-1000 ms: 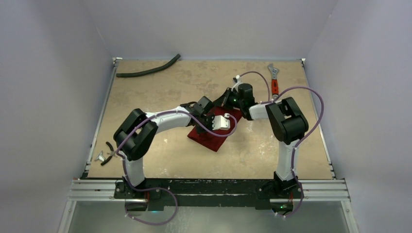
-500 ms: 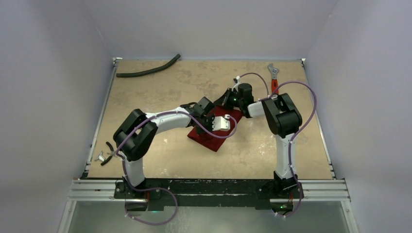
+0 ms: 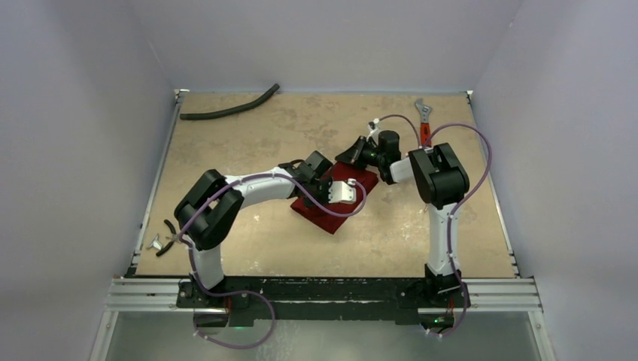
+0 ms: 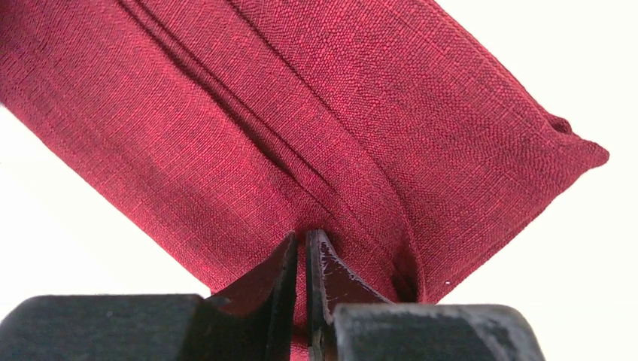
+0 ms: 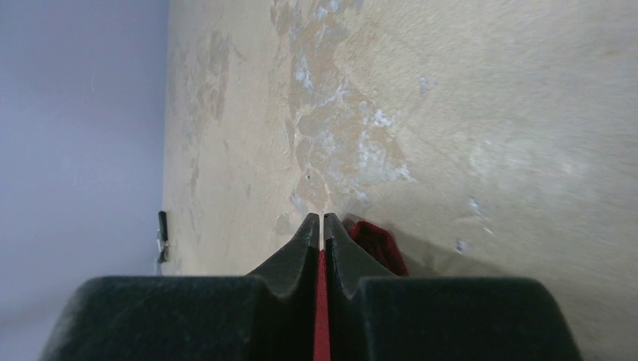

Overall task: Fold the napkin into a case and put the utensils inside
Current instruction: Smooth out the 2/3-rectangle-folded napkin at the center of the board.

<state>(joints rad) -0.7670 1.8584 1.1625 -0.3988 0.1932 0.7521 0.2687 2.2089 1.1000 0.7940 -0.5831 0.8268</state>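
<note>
The napkin [image 3: 331, 214] lies folded narrow at the centre of the table [image 3: 226, 150]. My left gripper [image 4: 302, 239] pinches a crease at its 10 o'clock edge, and my right gripper [image 5: 321, 219] nips its 1 o'clock corner. I see no utensils, so I judge the filling not yet done.

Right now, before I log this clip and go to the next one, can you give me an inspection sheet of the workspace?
Surface: tan board table, worn pale patches.
Job's things: napkin folded into a dark red rectangle mid-table; utensils, nothing seen.
Clutter: black hose far left; red-handled wrench far right; small black-handled tool at the left edge.
Grippers: left gripper shut on a napkin crease; right gripper shut with red cloth between its fingers.
Cables: purple cables loop along both arms; one loop hangs over the napkin.
Surroundings: plain pale walls on three sides; metal rail at the near edge.
</note>
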